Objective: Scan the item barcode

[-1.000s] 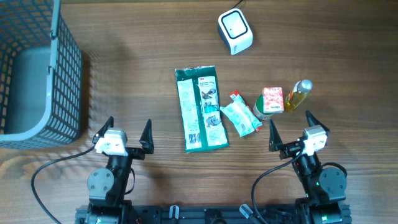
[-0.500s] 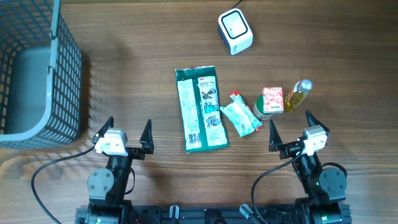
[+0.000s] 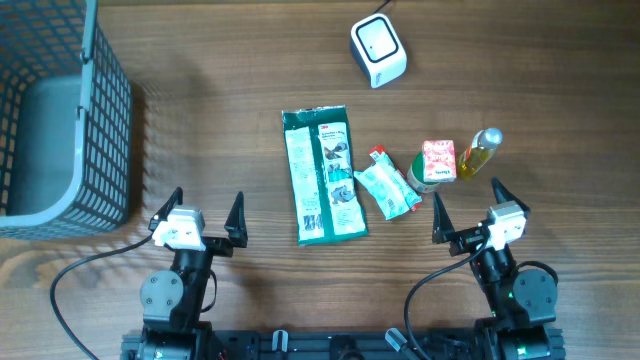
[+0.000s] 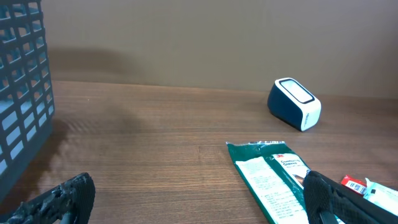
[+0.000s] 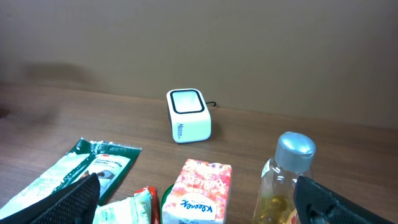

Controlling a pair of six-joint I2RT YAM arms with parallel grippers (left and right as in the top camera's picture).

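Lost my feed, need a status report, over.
Open, empty: left gripper, right gripper. Flat mid-table, untouched: green packet; scanner far side. Nothing between them.

Table (image 3: 200, 120) matt wood grain; basket (image 3: 105, 130) grey plastic (lattice); scanner (image 3: 378, 50) glossy plastic; bottle (image 5: 285, 185) probably clear plastic.

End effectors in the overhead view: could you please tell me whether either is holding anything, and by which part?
Nothing is held: the left end effector and the right end effector both stand open and empty.

Mock shop checkout on a wooden table (image 3: 220, 70): barcode scanner (image 3: 378, 50), grey plastic basket (image 3: 108, 130), small packaged groceries (image 3: 322, 175)
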